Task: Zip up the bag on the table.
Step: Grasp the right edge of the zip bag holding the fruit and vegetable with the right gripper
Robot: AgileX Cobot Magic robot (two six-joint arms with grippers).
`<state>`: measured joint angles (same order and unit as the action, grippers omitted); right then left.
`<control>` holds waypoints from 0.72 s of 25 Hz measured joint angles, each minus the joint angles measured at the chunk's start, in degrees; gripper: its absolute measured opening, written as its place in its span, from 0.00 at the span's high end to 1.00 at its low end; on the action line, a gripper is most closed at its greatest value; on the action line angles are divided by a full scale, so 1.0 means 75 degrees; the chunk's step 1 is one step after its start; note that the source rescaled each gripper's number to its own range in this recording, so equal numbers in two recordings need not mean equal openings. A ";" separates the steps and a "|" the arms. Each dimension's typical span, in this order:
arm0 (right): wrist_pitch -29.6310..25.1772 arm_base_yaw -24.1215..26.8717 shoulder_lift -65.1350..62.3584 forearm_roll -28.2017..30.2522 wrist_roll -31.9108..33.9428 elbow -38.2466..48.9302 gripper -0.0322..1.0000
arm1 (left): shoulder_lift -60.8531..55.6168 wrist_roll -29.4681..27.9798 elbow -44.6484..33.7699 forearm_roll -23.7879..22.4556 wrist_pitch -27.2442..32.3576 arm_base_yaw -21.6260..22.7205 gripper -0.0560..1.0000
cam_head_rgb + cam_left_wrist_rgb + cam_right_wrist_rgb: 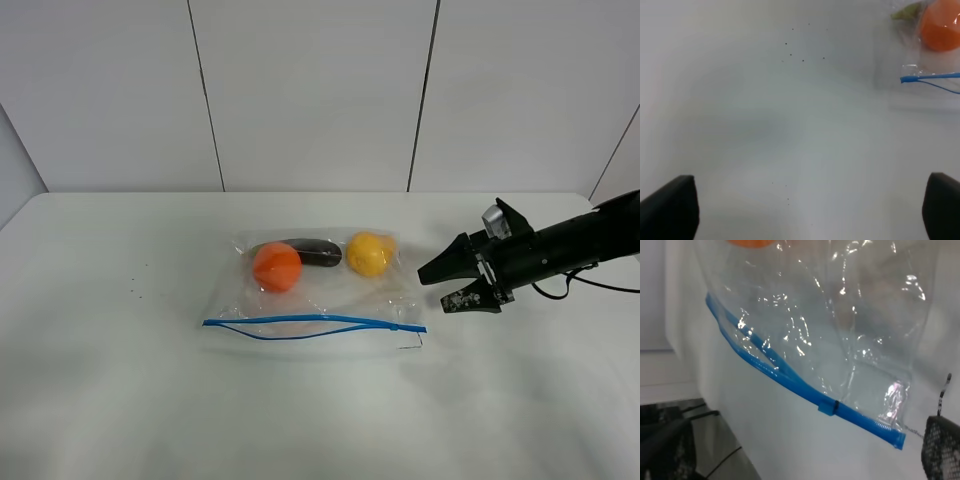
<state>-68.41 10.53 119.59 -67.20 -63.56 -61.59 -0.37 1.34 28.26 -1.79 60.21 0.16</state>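
The clear plastic bag lies flat in the middle of the white table. An orange ball, a yellow fruit and a dark item show through it. Its blue zipper strip runs along the near edge, with the two strands apart over the left and middle. The slider sits near the strip's right end. My right gripper is open and empty just right of the bag, and the right wrist view shows it facing the zipper end. My left gripper is open, well away from the bag's left end.
A few tiny dark specks dot the table to the left of the bag. A thin dark mark lies by the bag's near right corner. A white panelled wall stands behind the table.
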 joint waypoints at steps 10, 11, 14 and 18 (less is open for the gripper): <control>-0.0123 0.0019 0.0589 -0.0294 -0.0759 -0.0004 0.00 | 0.0000 0.0006 0.0000 -0.0007 0.0000 0.0000 0.00; -0.0123 0.0019 0.0589 -0.0360 -0.0759 -0.0004 0.00 | 0.0000 0.0006 0.0000 -0.0007 0.0000 0.0000 0.00; -0.0123 0.0019 0.0589 -0.0454 -0.0759 -0.0004 0.00 | 0.0000 0.0006 0.0000 -0.0007 0.0000 0.0000 0.00; 0.0013 -0.0017 0.0589 -0.0426 -0.0680 -0.0004 0.00 | 0.0000 0.0006 0.0000 -0.0007 0.0000 0.0000 0.00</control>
<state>-68.31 10.40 124.01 -70.39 -68.65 -61.62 -0.37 1.38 28.26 -1.84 60.21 0.16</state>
